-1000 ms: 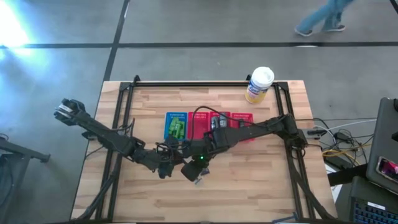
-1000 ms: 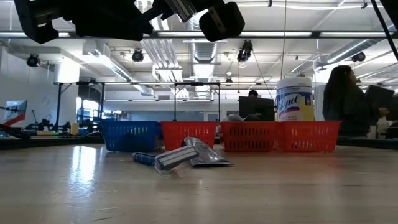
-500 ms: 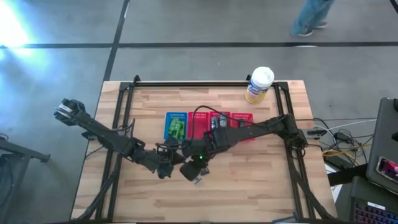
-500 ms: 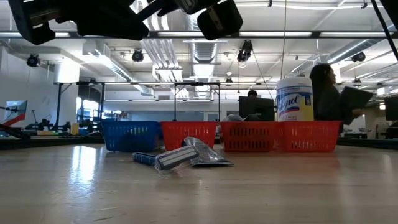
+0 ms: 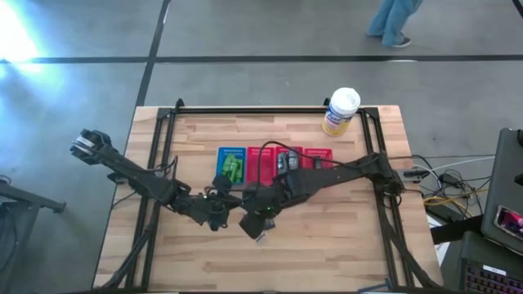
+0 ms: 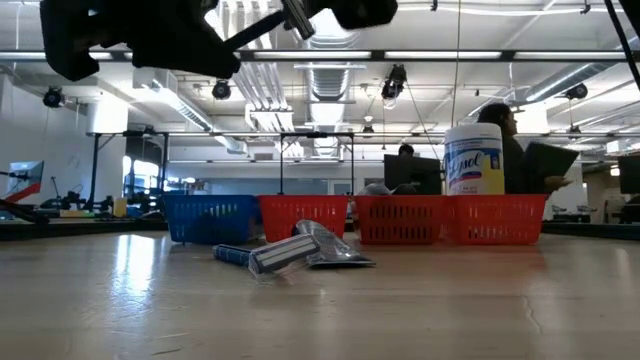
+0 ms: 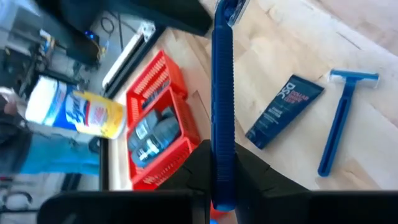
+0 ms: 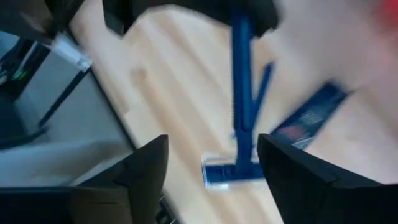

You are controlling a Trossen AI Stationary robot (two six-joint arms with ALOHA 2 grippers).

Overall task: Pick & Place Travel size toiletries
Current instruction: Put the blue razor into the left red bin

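Just in front of the red baskets (image 5: 288,163), the left tool (image 7: 222,186) is clamped on a blue razor (image 7: 222,93) that the right tool (image 8: 211,168), fingers spread, has let go; next, carry it to a basket.

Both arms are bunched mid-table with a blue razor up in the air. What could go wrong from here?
1. The left hand pinches the held razor near one end, so most of it sticks out. It could swing or slip.
2. The right hand is open, with its fingers either side of that razor. Pulling away carelessly might knock it loose.
3. If dropped, it could land among the loose razor and dark tube and scatter them.
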